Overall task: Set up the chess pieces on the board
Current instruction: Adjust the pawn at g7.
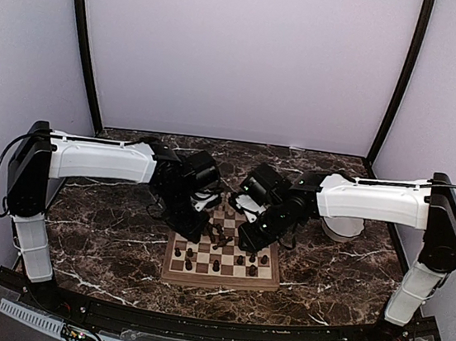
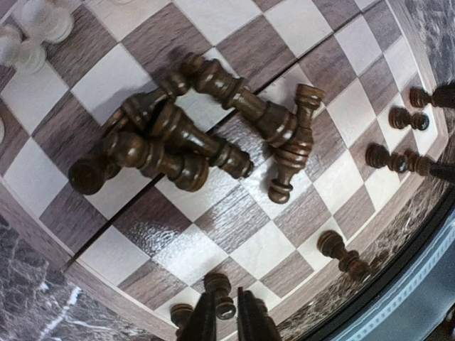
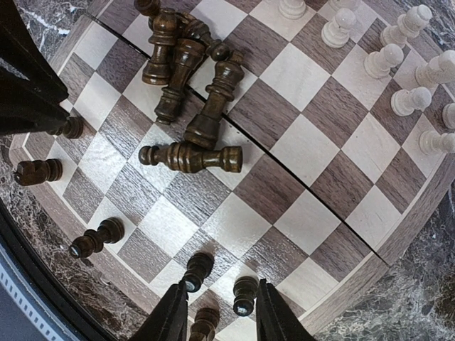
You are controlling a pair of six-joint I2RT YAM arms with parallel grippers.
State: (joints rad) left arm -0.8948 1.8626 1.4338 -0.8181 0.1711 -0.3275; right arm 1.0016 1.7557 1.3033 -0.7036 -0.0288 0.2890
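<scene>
while a heap (image 2: 185, 138) of dark pieces lies toppled mid-way across the board (image 3: 306, 149), i judge pawn placing is in hand. the left gripper (image 2: 227, 321) sits narrow about a pawn (image 2: 220, 293), hold unclear; the right gripper (image 3: 222, 312) gapes, empty. next needs a clean pinch from the heap.

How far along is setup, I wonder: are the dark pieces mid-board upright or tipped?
Tipped. The dark pieces lie on their sides in a heap across the middle squares of the board, several crossing one another.
</scene>
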